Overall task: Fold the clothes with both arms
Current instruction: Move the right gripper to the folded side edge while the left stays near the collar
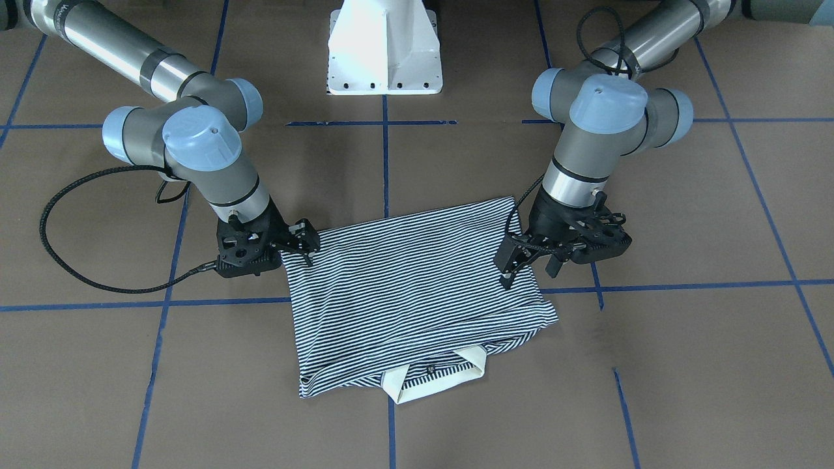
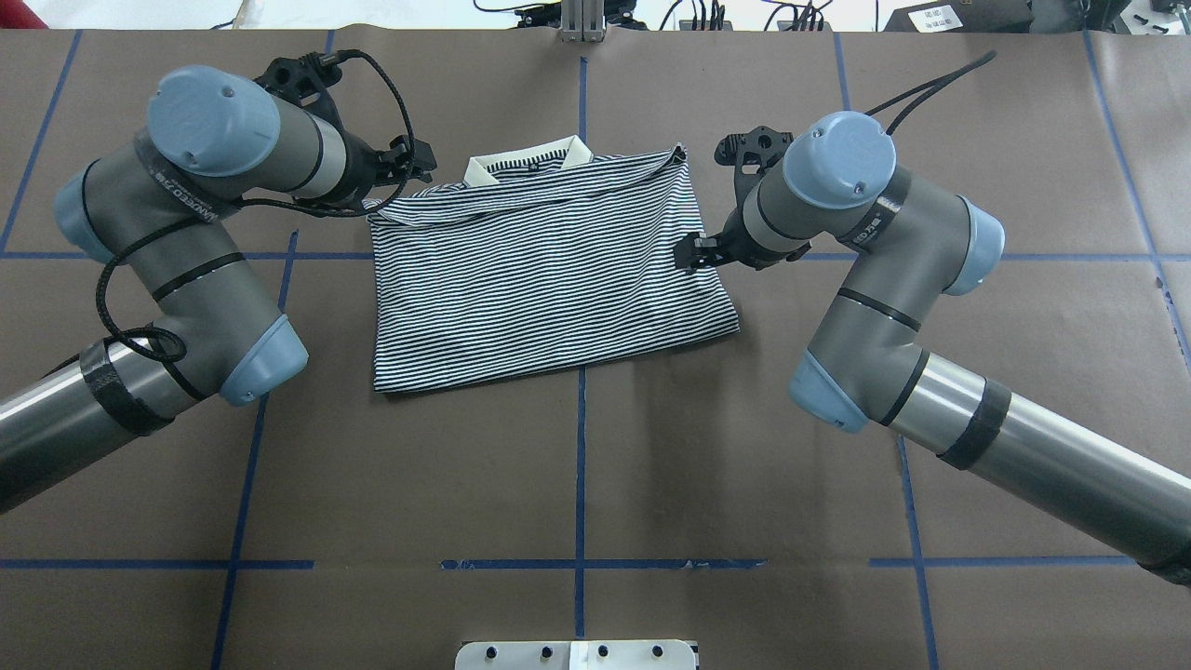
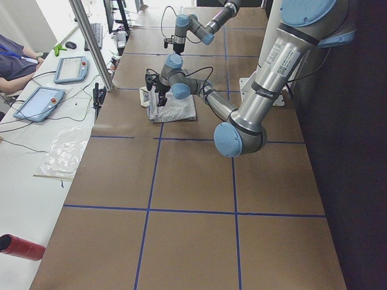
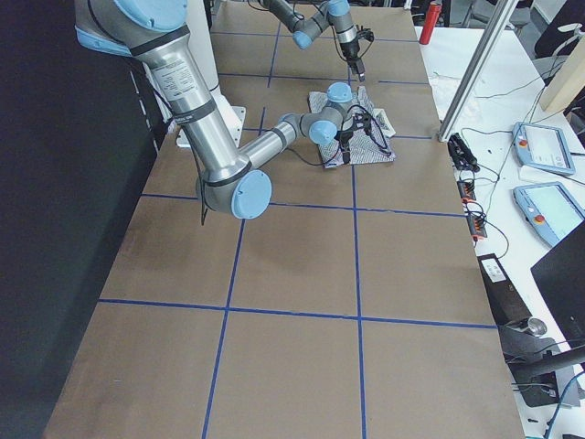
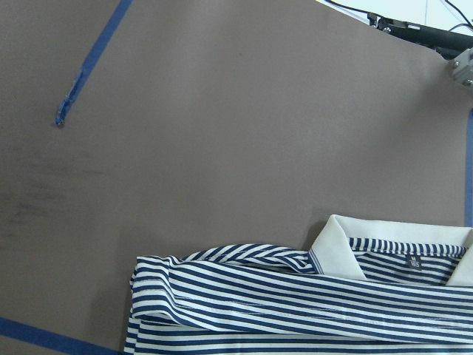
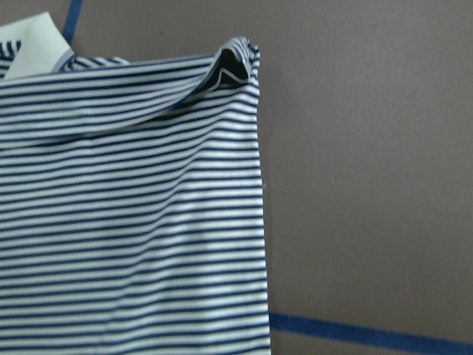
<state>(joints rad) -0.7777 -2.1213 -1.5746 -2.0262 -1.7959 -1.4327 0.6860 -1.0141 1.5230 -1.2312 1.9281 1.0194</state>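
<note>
Our left claw [image 2: 416, 160] hovers at a far corner of the shirt [image 2: 540, 270], gripping nothing; it is wide open. The soft, thin-striped knit lies mid-table [image 2: 577, 465] as a rough rectangle, sleeves tucked under and cream collar [image 2: 530, 158] peeking out. We judge perhaps one fold remains. The right claw [image 2: 689, 253] hovers at the opposite edge, its gap equally wide.

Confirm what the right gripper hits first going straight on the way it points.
Most likely the navy-and-white striped polo shirt, near its side edge: the right gripper points down over that edge. The brown table lies just beside; depth is unclear, so it might miss.
</note>
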